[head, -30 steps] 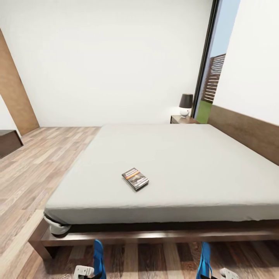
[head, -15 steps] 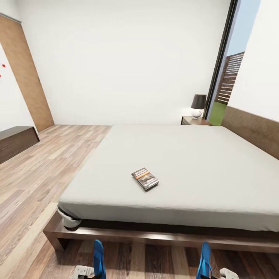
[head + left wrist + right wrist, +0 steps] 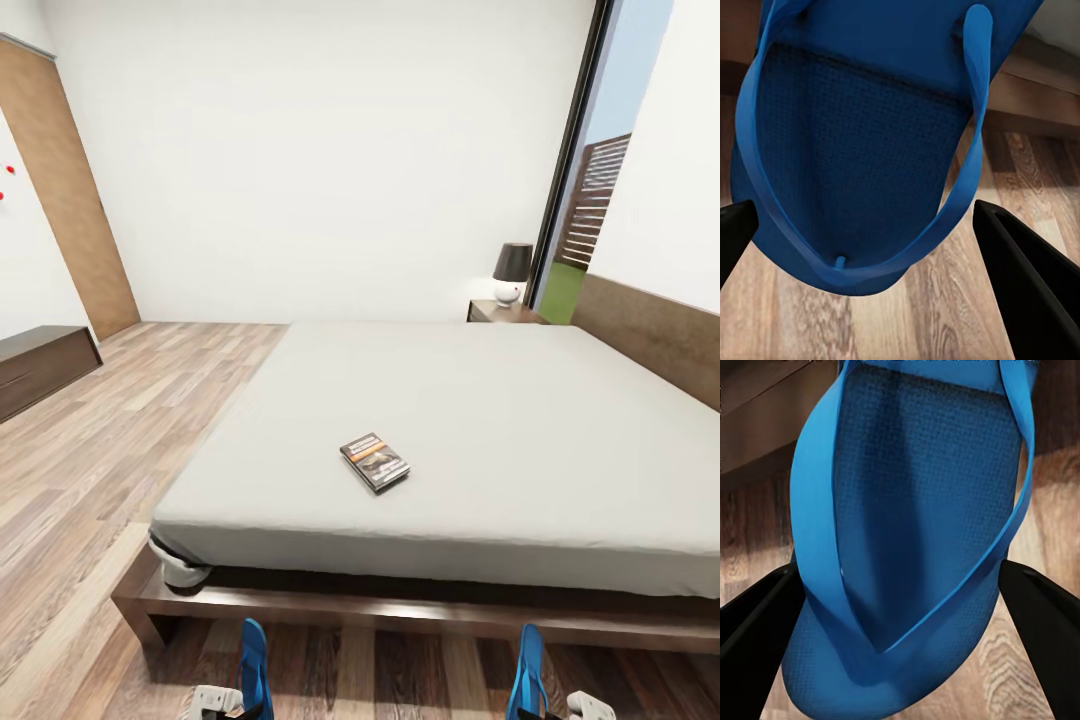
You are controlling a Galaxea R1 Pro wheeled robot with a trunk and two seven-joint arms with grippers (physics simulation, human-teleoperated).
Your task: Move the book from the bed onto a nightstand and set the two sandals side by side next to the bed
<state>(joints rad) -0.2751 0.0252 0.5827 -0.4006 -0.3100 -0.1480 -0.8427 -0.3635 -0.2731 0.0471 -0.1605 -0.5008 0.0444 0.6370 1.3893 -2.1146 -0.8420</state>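
Each arm carries one bright blue flip-flop sandal: the left gripper appears clamped on one blue sandal, the right gripper on the other blue sandal, though the contact is hard to see. The thin dark paperback book lies on the pale grey mattress of the low bed, at twelve o'clock. The dark nightstand stands at one o'clock. Released edge-on, a sandal could topple, ending up askew.

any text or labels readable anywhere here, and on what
Book cover, lying on the bed: an orange band and pale lettering, too small and blurred to read.
Blue sandals: no print visible.
Nothing else carries text.
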